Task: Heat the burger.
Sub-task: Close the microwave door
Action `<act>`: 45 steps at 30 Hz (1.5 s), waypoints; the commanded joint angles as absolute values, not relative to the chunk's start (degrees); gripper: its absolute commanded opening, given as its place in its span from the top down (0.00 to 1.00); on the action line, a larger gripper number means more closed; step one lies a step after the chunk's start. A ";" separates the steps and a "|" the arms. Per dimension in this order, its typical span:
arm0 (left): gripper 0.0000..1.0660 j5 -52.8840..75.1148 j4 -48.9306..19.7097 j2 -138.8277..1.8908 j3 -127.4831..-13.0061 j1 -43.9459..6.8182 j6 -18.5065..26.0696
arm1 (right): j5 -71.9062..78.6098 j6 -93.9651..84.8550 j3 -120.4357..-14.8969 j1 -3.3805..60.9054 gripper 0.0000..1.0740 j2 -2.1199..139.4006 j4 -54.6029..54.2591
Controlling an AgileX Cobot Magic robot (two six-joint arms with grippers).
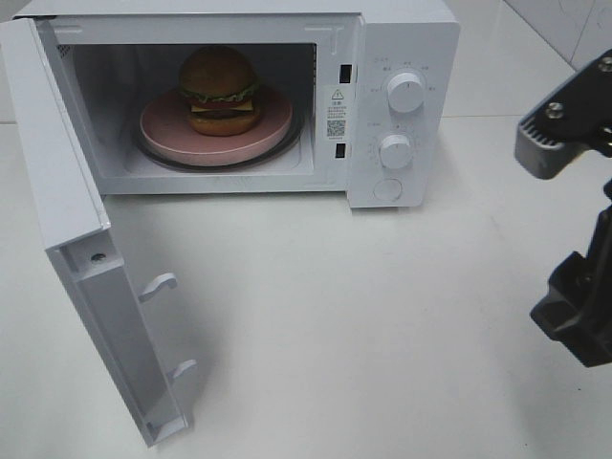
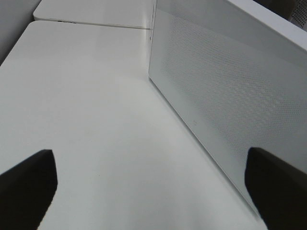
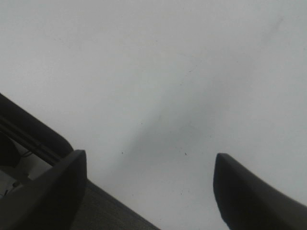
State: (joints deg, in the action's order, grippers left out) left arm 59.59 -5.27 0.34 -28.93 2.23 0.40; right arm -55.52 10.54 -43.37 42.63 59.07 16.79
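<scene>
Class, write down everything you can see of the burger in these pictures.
The burger is round, with a domed golden-brown bun on top, then green lettuce, a strip of red tomato, yellow cheese and a dark patty over a bottom bun. It looks whole and stands upright in the middle of a pink plate inside the white microwave, whose door is swung open. Only the plate touches it. Only the high view shows it.

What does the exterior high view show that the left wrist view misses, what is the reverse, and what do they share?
Only the high view: the burger on a pink plate inside the microwave, two knobs, the right arm. Only the left wrist view: the left pincer, open, empty. Both: the open door and the white table.
</scene>
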 commanded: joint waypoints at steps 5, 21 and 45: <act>0.06 59.19 -5.67 1.49 -28.82 2.35 0.00 | -59.42 11.00 -43.20 42.57 0.33 52.77 15.87; 0.06 59.19 -5.67 1.49 -28.82 2.35 0.00 | -61.99 10.60 -43.20 29.28 0.33 40.34 13.24; 0.06 59.19 -5.67 1.49 -28.82 2.35 0.00 | -57.52 5.61 -28.88 5.90 0.33 10.60 6.82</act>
